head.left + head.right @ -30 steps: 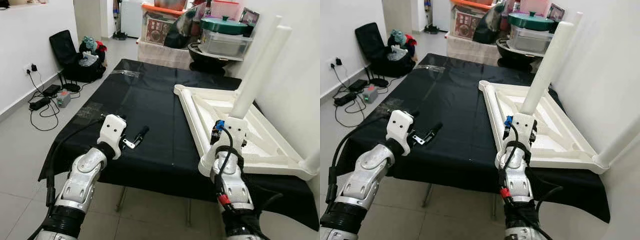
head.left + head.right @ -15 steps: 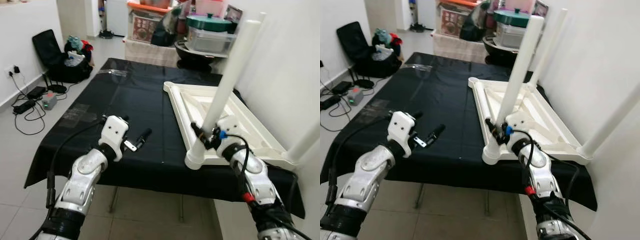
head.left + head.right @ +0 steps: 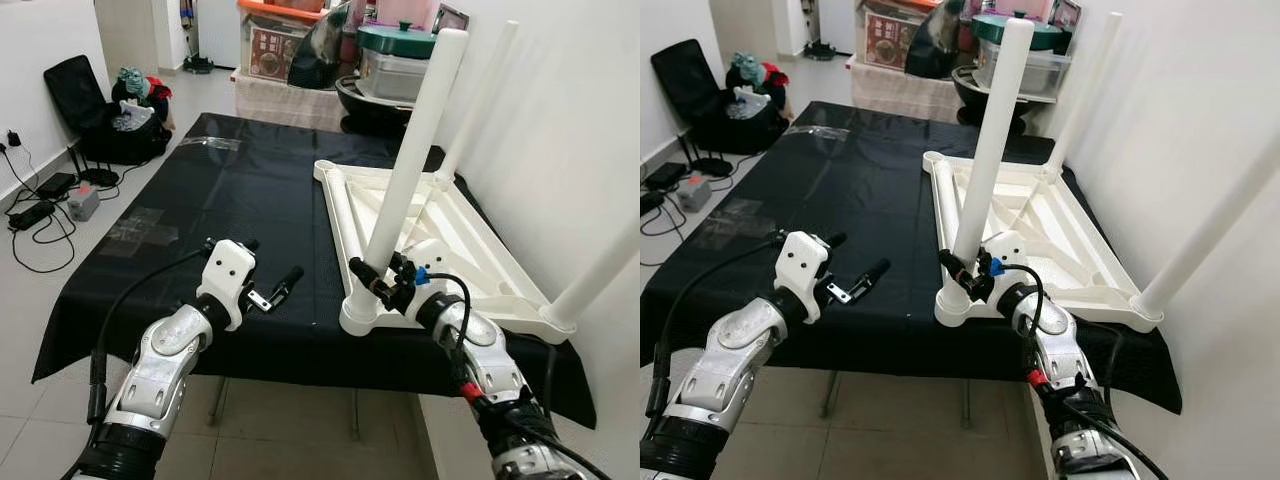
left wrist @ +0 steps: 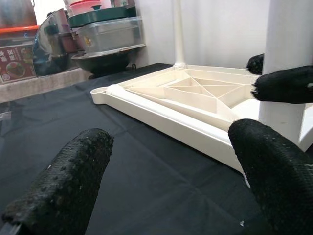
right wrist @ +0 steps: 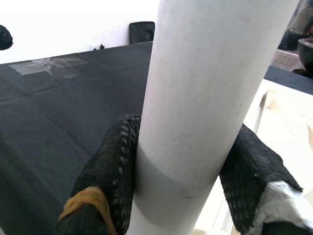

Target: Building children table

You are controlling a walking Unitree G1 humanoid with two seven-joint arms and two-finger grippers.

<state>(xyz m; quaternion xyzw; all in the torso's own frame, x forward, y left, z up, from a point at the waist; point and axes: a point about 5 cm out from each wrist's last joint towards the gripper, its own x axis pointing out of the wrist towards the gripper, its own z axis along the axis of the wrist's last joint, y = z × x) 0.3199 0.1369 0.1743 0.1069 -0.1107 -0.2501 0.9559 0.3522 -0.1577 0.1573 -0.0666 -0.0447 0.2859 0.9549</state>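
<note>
Three white legs point(image 3: 412, 170) stand up from the upturned tabletop point(image 3: 455, 250); right gripper point(image 3: 372, 281) grasps the nearest one, left gripper point(image 3: 272, 290) hovers beside it, fingers spread.

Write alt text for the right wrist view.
The right gripper is clamped around a thick white table leg, a black textured finger pressed to each side of it. Behind lies the black tablecloth; part of the white upturned tabletop shows past the leg.
</note>
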